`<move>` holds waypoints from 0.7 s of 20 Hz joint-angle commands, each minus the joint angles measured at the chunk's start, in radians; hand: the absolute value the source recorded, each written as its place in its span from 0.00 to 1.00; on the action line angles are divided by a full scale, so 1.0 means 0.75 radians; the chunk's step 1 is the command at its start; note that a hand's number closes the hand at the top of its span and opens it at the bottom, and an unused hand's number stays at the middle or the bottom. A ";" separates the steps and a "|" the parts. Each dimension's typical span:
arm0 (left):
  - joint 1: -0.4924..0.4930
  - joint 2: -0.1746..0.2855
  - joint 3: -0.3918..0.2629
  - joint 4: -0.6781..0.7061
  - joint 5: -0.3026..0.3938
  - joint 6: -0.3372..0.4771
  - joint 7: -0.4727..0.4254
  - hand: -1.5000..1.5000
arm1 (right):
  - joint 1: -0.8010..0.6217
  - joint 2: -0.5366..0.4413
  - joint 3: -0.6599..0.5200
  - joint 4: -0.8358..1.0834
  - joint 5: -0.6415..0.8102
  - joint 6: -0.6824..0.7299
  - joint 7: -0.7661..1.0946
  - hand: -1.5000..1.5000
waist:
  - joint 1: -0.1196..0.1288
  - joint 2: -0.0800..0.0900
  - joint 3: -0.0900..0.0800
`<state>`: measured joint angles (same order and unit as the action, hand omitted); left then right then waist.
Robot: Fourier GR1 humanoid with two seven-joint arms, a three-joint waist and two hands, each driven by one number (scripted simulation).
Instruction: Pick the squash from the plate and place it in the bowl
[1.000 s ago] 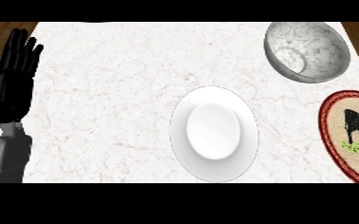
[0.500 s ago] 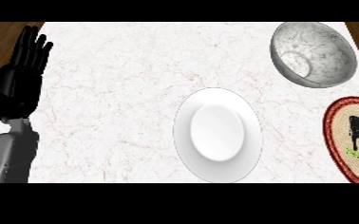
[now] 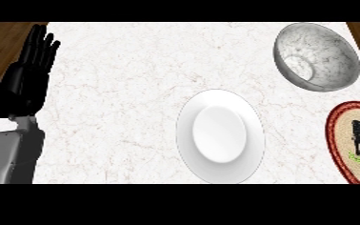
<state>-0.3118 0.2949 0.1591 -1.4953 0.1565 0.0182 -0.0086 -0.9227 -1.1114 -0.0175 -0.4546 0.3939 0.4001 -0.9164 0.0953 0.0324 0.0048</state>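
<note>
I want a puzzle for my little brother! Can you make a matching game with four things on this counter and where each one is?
Things:
1. black left hand
2. plain white round plate
3. grey marbled bowl
4. red-rimmed woven plate

Places:
A. top right corner
B. left edge, fingers up
C. right edge, partly cut off
D. lower middle

Pairs: 1-B, 2-D, 3-A, 4-C

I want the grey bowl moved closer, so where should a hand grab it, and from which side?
Probably pinch the bowl at its thin rim, on the lower edge nearest the robot, coming down from above on the right. It sits open side up, with rounded walls and no handle.
</note>
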 commanded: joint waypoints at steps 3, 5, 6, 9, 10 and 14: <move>-0.022 -0.007 -0.008 0.033 -0.007 0.002 0.006 0.50 | -0.091 0.065 0.119 0.018 0.041 0.262 -0.162 1.00 | -0.006 0.000 -0.003; -0.011 -0.032 -0.041 -0.018 -0.048 0.044 0.012 0.50 | -0.152 0.092 0.162 0.004 0.052 0.295 -0.110 1.00 | 0.003 -0.011 -0.004; 0.012 -0.017 -0.008 0.027 -0.016 0.009 -0.017 0.50 | -0.095 0.143 0.188 0.017 0.062 0.245 -0.151 1.00 | -0.017 -0.008 -0.004; -0.027 -0.021 -0.032 0.034 -0.058 0.034 -0.016 0.50 | -0.200 0.214 0.246 0.014 0.086 0.257 -0.066 1.00 | -0.016 -0.006 -0.005; -0.006 -0.011 0.001 0.026 -0.024 0.022 -0.018 0.50 | -0.194 0.233 0.262 0.033 0.090 0.260 -0.061 1.00 | -0.017 -0.011 -0.005; 0.007 0.005 0.019 0.005 0.003 0.001 0.006 0.50 | -0.217 0.325 0.304 0.099 0.117 0.179 -0.048 1.00 | -0.016 -0.012 -0.003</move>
<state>-0.3161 0.2938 0.1625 -1.4747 0.1441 0.0249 -0.0152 -1.0539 -0.9193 0.1821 -0.4286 0.4616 0.4253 -0.8614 0.0802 0.0249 0.0018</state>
